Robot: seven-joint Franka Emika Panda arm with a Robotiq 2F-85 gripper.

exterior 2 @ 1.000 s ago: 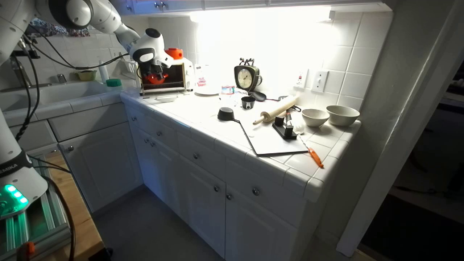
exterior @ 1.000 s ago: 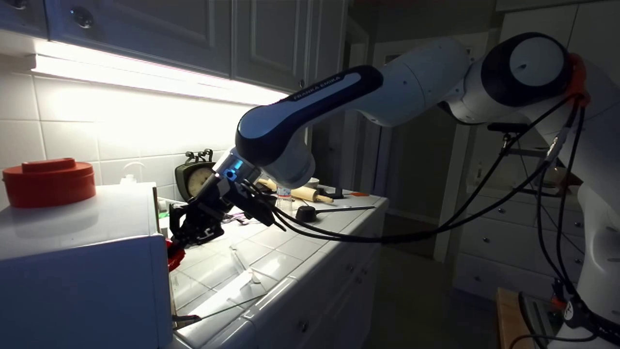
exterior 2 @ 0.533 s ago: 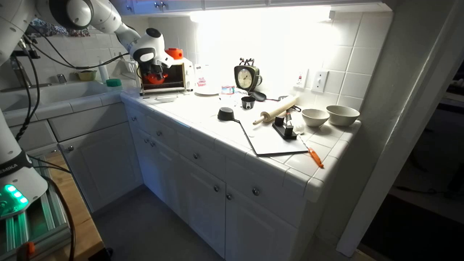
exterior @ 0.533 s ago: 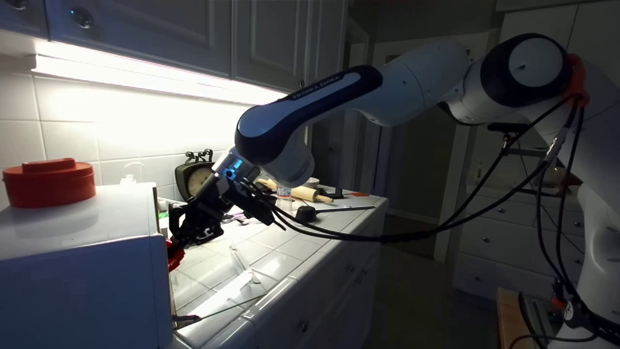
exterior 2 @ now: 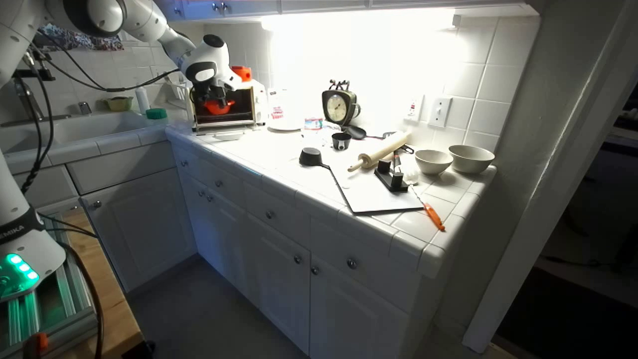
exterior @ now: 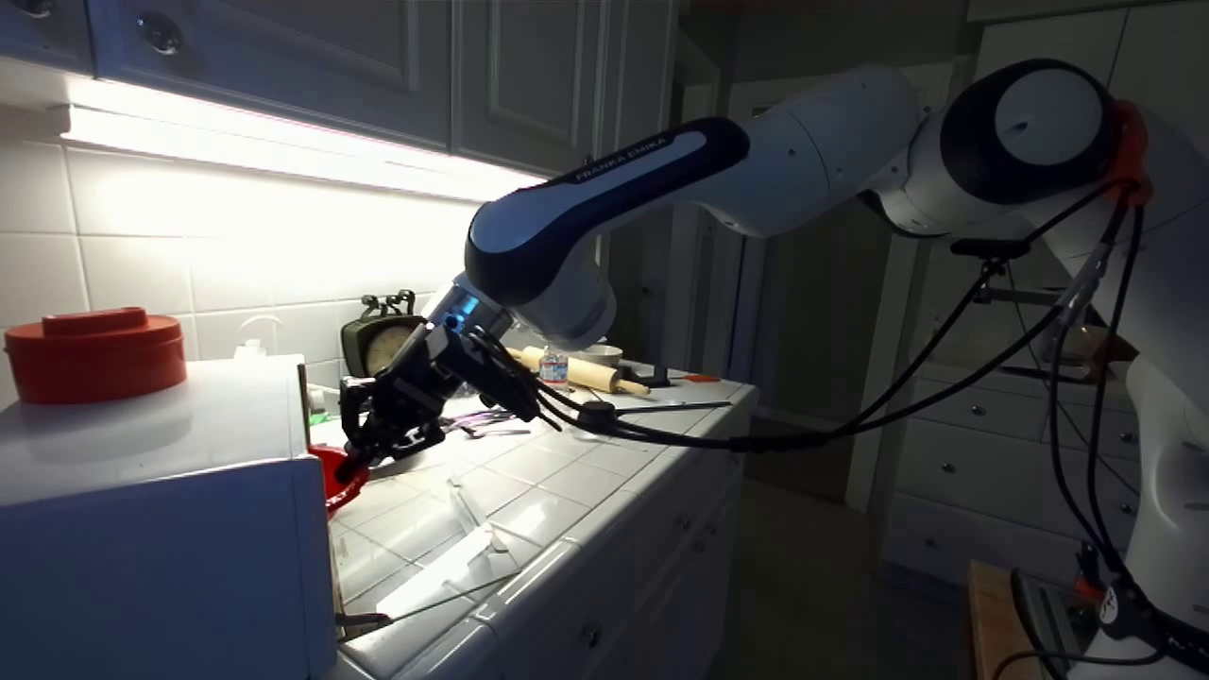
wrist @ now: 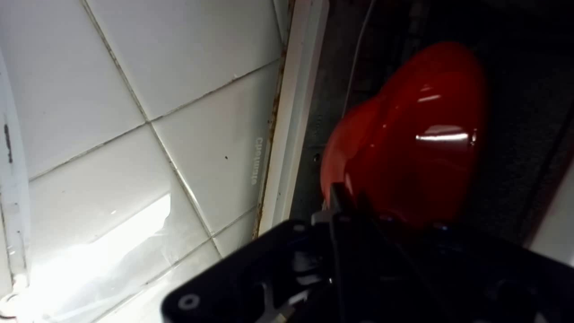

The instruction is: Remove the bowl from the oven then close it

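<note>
- gripper [exterior: 353, 465]: clenched on rim of red bowl [wrist: 421, 154]
- red bowl: at mouth of oven [exterior: 161, 576], partly sticking out
- oven door [wrist: 257, 160]: folded down
- red tub [exterior: 97, 364]: on oven top
- scale [exterior 2: 339, 107]: on counter [exterior: 576, 482], well apart from oven

In an exterior view, the gripper [exterior 2: 218, 101] holds the red bowl [exterior 2: 219, 108] at the open mouth of the oven [exterior 2: 259, 102], a red tub [exterior 2: 242, 73] on top.

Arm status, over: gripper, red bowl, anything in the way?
Gripper shut. Red bowl held by rim, partly out of oven. Oven door folded down in front, probably not blocking.
</note>
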